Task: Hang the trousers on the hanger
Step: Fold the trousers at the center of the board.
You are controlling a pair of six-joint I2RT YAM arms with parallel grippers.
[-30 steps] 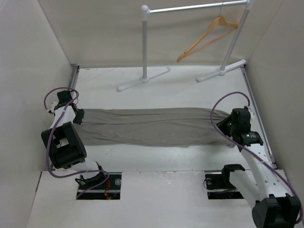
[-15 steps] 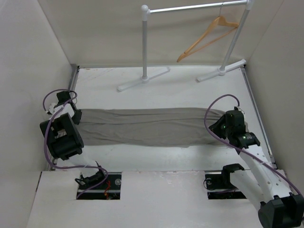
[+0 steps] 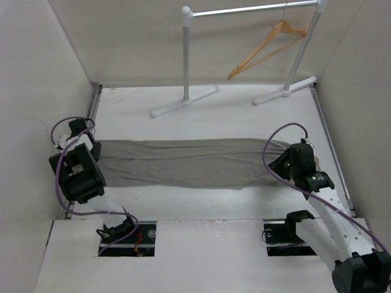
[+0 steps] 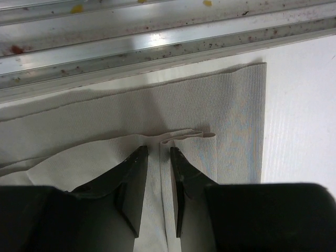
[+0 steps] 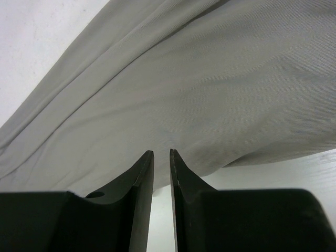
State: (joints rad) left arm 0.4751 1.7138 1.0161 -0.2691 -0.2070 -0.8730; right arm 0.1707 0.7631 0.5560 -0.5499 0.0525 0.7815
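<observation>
currently we count: one table [image 3: 244,116]; one trousers [image 3: 183,162], flat across its middle; one rail [image 3: 185,55]; one hanger [image 3: 256,50] hooked on it; left gripper [image 4: 157,153] part open over trouser cloth; right gripper [image 5: 161,153] narrow above the cloth, gripping nothing.

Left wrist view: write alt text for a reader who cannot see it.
Two dark jaws, nearly closed, stand over a raised fold of the grey trousers near their end. A metal track runs behind; white table shows at right.
</observation>
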